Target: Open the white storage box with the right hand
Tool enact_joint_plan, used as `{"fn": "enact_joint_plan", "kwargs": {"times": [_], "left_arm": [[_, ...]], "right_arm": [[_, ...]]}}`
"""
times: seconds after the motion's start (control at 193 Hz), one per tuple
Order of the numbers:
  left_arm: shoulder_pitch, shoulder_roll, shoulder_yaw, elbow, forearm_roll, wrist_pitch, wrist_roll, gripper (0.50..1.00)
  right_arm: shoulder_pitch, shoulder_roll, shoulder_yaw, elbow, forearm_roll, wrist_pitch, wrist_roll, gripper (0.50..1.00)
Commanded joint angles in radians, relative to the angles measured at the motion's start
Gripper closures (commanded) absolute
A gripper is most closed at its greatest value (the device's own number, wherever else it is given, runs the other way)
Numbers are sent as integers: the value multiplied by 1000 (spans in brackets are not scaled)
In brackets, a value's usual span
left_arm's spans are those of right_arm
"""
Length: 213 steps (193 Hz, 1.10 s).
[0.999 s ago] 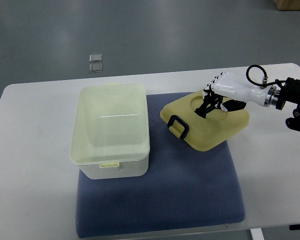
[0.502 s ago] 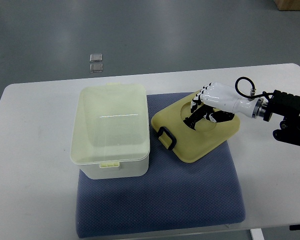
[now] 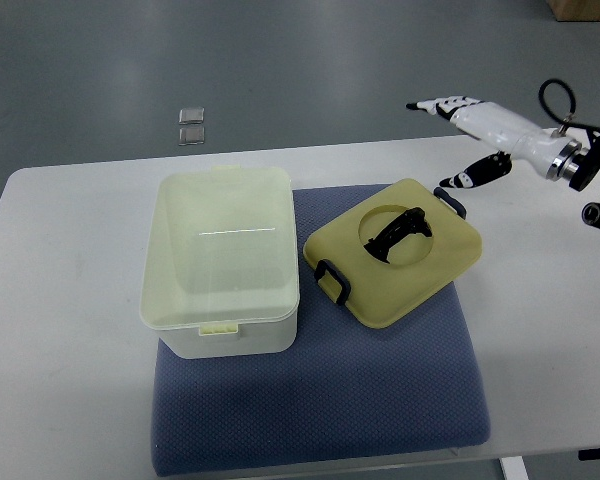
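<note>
I see the right robot hand [image 3: 467, 135] with fingers extended, empty, above the white tabletop [image 3: 70, 330], beyond the lid [image 3: 395, 255] on the blue mat [image 3: 320, 410], grey floor [image 3: 300, 60] behind.

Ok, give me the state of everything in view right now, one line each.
storage box: open, looks empty, on the mat.
lid: off, lying flat on the mat right of the box, handle up.
right hand: open, holding nothing, raised clear of the lid.
blue mat: flat on the table.

The right robot hand [image 3: 467, 135] is held level with fingers extended (thumb pointing down). Its arm enters from the picture's right edge.
</note>
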Motion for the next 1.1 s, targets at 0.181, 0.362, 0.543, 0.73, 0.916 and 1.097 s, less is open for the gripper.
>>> {"fn": "enact_joint_plan", "kwargs": {"times": [0.181, 0.362, 0.543, 0.73, 0.916, 1.097], "left_arm": [[0, 0, -2, -1, 0, 0, 0, 500], [0, 0, -2, -1, 0, 0, 0, 500], [0, 0, -2, -1, 0, 0, 0, 500], [0, 0, -3, -4, 0, -5, 0, 500], [0, 0, -2, -17, 0, -5, 0, 500], [0, 0, -3, -17, 0, -5, 0, 500]], "right_arm": [[-48, -28, 312, -59, 675, 392, -154, 562], [-110, 44, 341, -56, 1195, 430, -224, 562], [-212, 142, 407, -57, 1262, 550, -220, 562], [-334, 258, 583, -62, 1250, 573, -215, 562], [-344, 338, 600, -172, 1251, 570, -210, 562], [-308, 410, 599, -346, 1247, 571, -212, 562]]}}
